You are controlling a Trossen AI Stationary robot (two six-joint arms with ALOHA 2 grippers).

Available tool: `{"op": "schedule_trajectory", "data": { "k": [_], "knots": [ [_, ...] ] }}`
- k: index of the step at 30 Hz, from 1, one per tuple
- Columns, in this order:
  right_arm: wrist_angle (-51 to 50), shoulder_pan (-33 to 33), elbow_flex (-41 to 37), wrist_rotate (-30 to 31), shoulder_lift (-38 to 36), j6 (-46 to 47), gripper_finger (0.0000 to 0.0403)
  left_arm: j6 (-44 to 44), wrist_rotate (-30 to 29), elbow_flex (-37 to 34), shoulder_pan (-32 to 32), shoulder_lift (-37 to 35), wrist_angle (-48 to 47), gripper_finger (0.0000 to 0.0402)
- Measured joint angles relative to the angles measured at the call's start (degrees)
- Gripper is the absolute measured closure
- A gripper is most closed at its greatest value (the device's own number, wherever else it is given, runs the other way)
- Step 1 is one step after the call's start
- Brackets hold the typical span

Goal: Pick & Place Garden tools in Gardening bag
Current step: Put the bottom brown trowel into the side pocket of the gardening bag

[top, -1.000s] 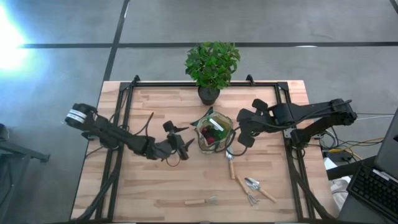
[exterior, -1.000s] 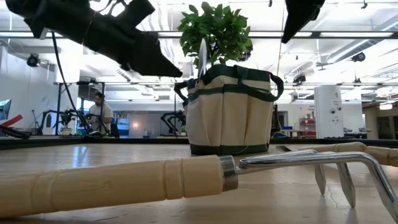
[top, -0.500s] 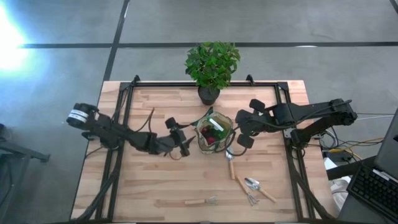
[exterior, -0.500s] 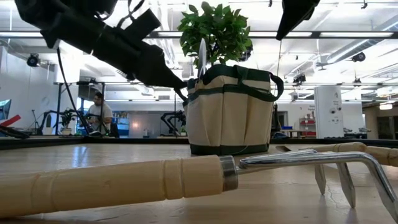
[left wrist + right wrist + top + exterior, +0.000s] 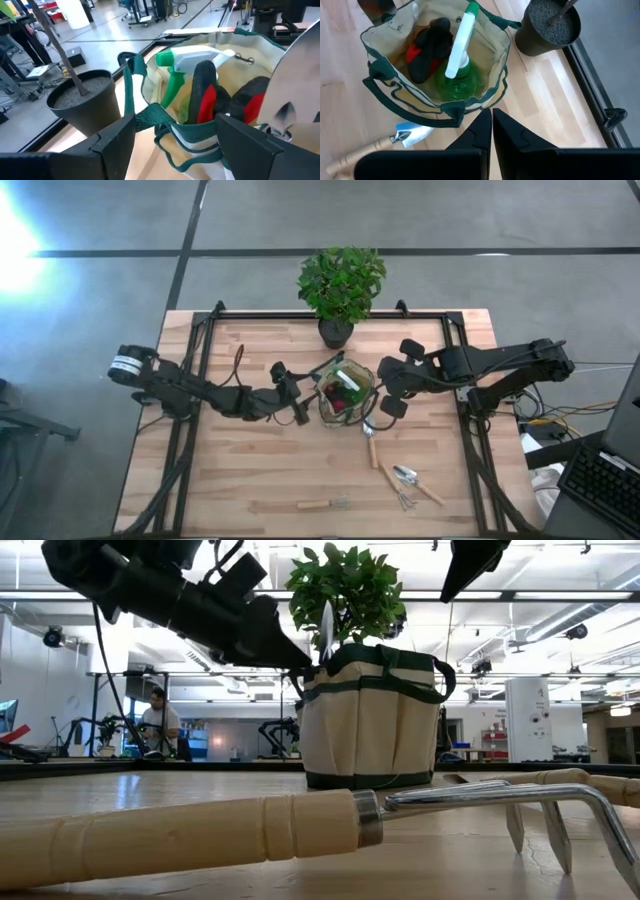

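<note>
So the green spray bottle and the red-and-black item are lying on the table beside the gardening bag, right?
Not quite. The green spray bottle and the red-and-black item are inside the gardening bag, not on the table beside it; the right wrist view shows this.

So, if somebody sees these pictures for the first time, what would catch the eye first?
Probably the gardening bag mid-table, with a green spray bottle and a red-and-black item inside. The left tool, open, reaches its rim; the right tool, shut, hovers on the other side. Next comes the leafy potted plant at the table's far edge, then the wooden-handled hand tools lying near the front.
</note>
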Motion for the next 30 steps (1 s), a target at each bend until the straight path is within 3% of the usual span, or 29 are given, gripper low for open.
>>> {"op": "schedule_trajectory", "data": {
  "k": [12, 19, 25, 30],
  "knots": [
    [0.0, 0.0, 0.0, -0.3, 0.0, 0.0, 0.0394, 0.6, 0.7, 0.0, 0.0, 0.0, 0.4, 0.0129],
    [3.6, 1.1, -0.3, -6.3, 0.0, -0.6, 0.0394, 2.4, -2.1, 0.0, -0.4, -2.4, -4.4, 0.0131],
    [4.6, 2.6, -0.4, -6.5, 0.0, -1.7, 0.0394, 0.2, 10.4, 0.0, -0.6, -6.6, -14.7, 0.0131],
    [6.6, 2.5, -0.5, -6.2, 0.0, -1.9, 0.0394, -0.5, 12.3, 0.0, -0.5, -5.7, -17.0, 0.0133]
  ]
}}
